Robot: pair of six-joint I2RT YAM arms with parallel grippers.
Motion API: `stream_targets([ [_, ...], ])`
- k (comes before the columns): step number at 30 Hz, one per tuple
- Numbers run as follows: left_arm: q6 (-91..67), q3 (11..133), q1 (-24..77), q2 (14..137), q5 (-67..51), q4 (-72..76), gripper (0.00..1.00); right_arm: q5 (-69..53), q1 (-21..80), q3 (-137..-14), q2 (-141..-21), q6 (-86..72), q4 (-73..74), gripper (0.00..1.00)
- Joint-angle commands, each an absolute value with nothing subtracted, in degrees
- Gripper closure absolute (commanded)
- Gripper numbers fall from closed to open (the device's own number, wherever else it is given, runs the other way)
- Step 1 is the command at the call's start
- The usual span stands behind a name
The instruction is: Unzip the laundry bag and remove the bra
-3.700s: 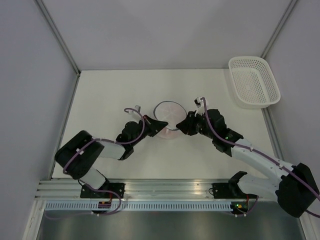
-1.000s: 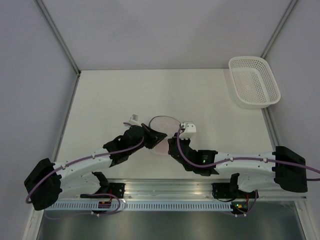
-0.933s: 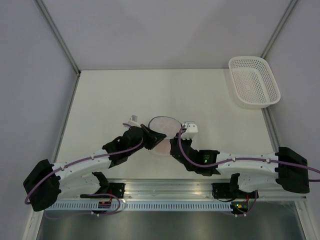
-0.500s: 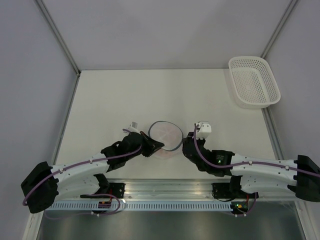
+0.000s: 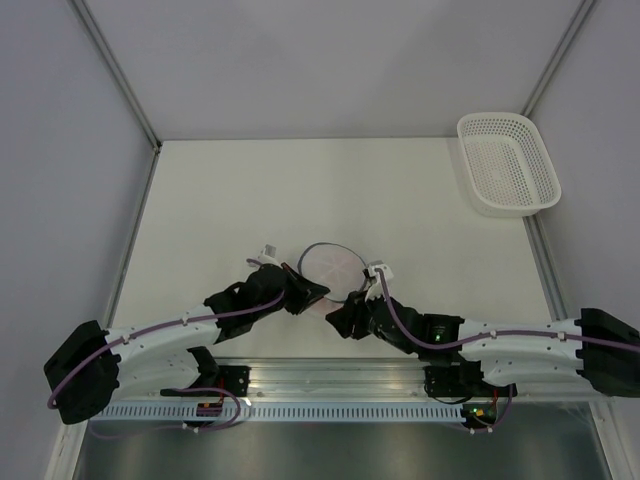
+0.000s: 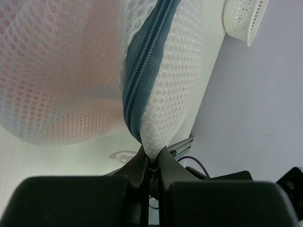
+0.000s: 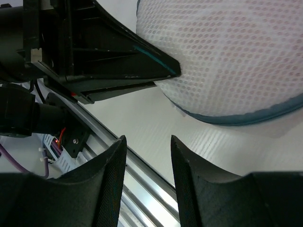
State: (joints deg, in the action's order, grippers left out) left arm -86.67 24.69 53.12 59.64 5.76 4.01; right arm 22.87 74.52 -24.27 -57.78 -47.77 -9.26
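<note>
Pinches bag (image 5: 333, 268) at zipper (image 6: 142, 71) end with left end effector (image 6: 150, 163), lower centre, to tension it. Holds right end effector (image 7: 147, 142) spread, empty, beside it, probably to work the zipper.

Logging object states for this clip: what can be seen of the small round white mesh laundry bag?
The laundry bag is a translucent drum with a grey-blue zipper round its rim, shut where visible. Salmon-pink fabric shows through. It is on the white table near the arms, the left gripper pinching its seam; the open right gripper is clear of it.
</note>
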Motion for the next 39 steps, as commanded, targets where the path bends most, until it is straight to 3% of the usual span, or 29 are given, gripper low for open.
stream_targets([
  [1,-92.2,26.54,53.35,60.47,6.68,3.07,0.98,21.0,75.76,-24.87,-61.78,-48.43,-18.8,0.52],
  [8,-93.34,26.63,53.44,59.77,5.89,3.34,0.98,34.5,77.34,-30.22,-71.27,-49.48,-16.89,0.51],
  [14,-94.13,26.19,53.53,59.85,5.98,3.43,0.98,46.22,79.63,-31.99,-72.42,-49.48,-17.66,0.49],
  [23,-95.27,25.66,53.96,60.03,5.36,5.1,0.98,60.2,80.6,-37.87,-77.08,-50.89,-10.2,0.59],
  [28,-95.27,25.66,54.14,60.03,5.36,5.19,0.98,64.77,81.3,-37.97,-77.87,-51.15,-8.53,0.68],
  [31,-95.62,25.58,54.23,60.47,5.19,5.45,0.98,67.06,81.39,-37.97,-77.96,-51.15,-7.91,0.8],
  [34,-95.8,25.23,54.49,60.73,5.18,5.89,0.98,68.82,81.47,-38.06,-77.7,-52.38,-5.37,0.99],
  [39,-95.8,24.7,54.49,60.12,5.62,5.89,0.98,69.44,82.0,-36.3,-74.81,-54.31,-2.11,1.0],
])
